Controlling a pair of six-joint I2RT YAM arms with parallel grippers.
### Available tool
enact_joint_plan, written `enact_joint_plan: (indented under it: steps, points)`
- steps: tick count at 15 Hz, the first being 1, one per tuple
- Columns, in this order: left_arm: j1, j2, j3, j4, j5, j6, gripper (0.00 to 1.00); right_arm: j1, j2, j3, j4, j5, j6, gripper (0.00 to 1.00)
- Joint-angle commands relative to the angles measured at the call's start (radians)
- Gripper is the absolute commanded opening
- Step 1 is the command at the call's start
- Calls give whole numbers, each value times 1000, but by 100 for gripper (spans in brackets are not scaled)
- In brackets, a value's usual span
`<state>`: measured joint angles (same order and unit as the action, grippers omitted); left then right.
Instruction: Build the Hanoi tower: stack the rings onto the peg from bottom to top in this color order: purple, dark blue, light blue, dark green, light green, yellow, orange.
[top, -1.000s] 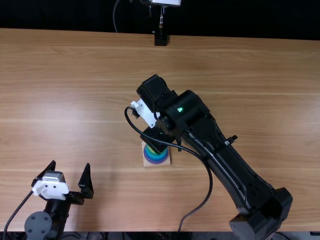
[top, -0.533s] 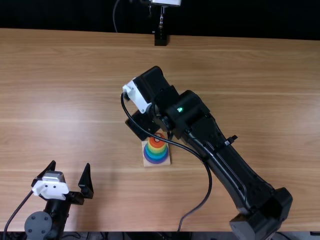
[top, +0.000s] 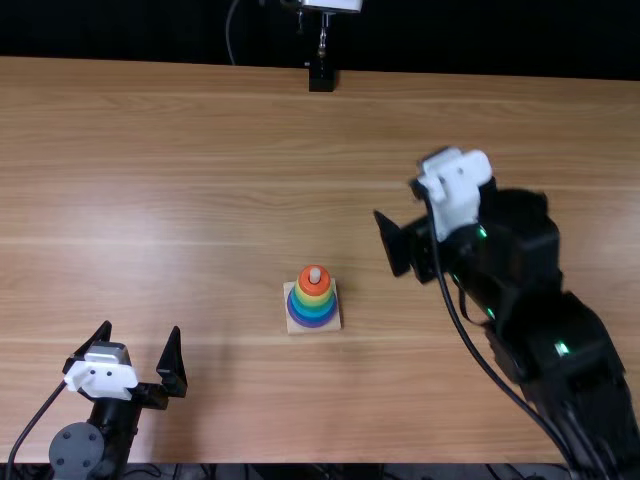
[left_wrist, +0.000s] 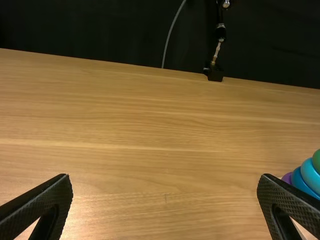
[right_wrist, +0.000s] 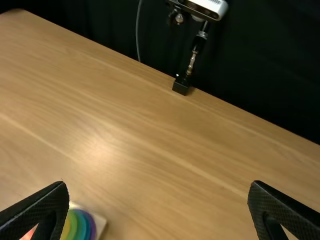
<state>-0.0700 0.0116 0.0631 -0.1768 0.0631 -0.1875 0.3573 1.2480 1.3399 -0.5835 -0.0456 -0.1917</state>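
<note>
On the square wooden base (top: 291, 325), the rings sit stacked around the peg (top: 315, 274), widest at the bottom. The purple ring (top: 312, 323) is lowest, with blue and green tones above, then the yellow ring (top: 314, 298) and the orange ring (top: 313, 286) on top. My left gripper (top: 141, 328) stands open and well apart at the near left. My right gripper (top: 396, 198) is open, to the right of and beyond the tower. In the left wrist view are the left gripper (left_wrist: 165, 176) and a light blue ring (left_wrist: 310, 175); the right gripper (right_wrist: 159, 183) appears in the right wrist view.
The wooden table (top: 200, 180) extends around the tower. A black stand (top: 321, 76) is at its far edge, with a thin cable beside it. The right arm and its loose cable extend over the table's right side.
My right gripper has moved away from above the tower, first farther back and left, then across to the right, uncovering the stacked rings. The left arm has stayed still.
</note>
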Motion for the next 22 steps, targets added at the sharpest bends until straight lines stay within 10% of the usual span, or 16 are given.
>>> enact_joint_plan:
  steps: [1,7,12,16,22]
  points:
    - [10,-12,-54,-13,5,3,100,-77,-93,-140,19,0,-3,100]
    - [10,-12,-54,-13,5,3,100,-259,-808,-970,604,7,-7,100]
    - [10,-12,-54,-13,5,3,100,-334,-1134,-1217,601,40,6,100]
    - [10,-12,-54,-13,5,3,100,-336,-1216,-1311,601,123,6,100]
    - [10,-12,-54,-13,5,3,100,-336,-1248,-1323,470,117,6,100]
